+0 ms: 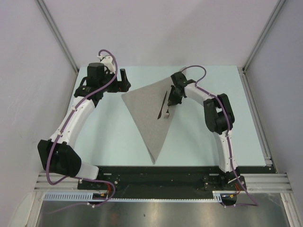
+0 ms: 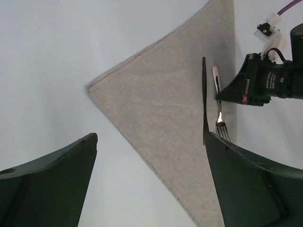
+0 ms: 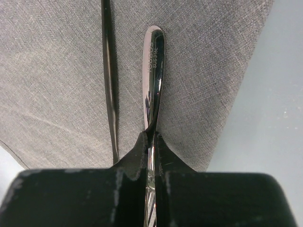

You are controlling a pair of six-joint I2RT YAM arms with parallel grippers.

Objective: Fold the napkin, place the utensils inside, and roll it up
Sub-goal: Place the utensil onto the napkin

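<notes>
Top view, surroundings: You have a pale blue table [image 1: 109, 142] with plain grey walls around it. Both arm bases sit on a metal rail at the near edge.
Top view, napkin: The napkin [image 1: 149, 113] lies mid-table, folded into a triangle with its long point toward the bases.
Top view, utensils: The dark utensil [image 1: 163, 104] and the fork [image 1: 166, 113] lie side by side along the napkin's right edge, with the fork on the outside.
Top view, in the way: Your right wrist hangs over the napkin's upper right corner and hides the fork's far end.
Top view, grippers: Your right gripper [image 1: 173, 98] is down at the utensils. Your left gripper [image 1: 120, 81] is over bare table, just beyond the napkin's left corner.
Left wrist, napkin: A folded corner of the napkin [image 2: 156, 118] points left, below the left gripper [image 2: 150, 136].
Left wrist, hand: Its fingers [image 2: 52, 184] are spread wide and hold nothing.
Left wrist, in the way: The right-hand finger covers the near tip of the dark utensil [image 2: 204, 99] and part of the tines of the fork [image 2: 219, 116].
Left wrist, other arm: The tip of the right gripper [image 2: 221, 97] meets the fork's handle.
Right wrist, hand: Your right gripper [image 3: 150, 139] has its fingers [image 3: 128, 165] pinched tight on the handle of the fork [image 3: 154, 66].
Right wrist, neighbours: The dark utensil [image 3: 109, 80] runs parallel just left of the fork, down to the left finger's edge. You cannot tell whether it touches the finger.
Right wrist, underneath: The napkin [image 3: 52, 71] lies under both utensils, and the table [image 3: 279, 94] shows at the right.
</notes>
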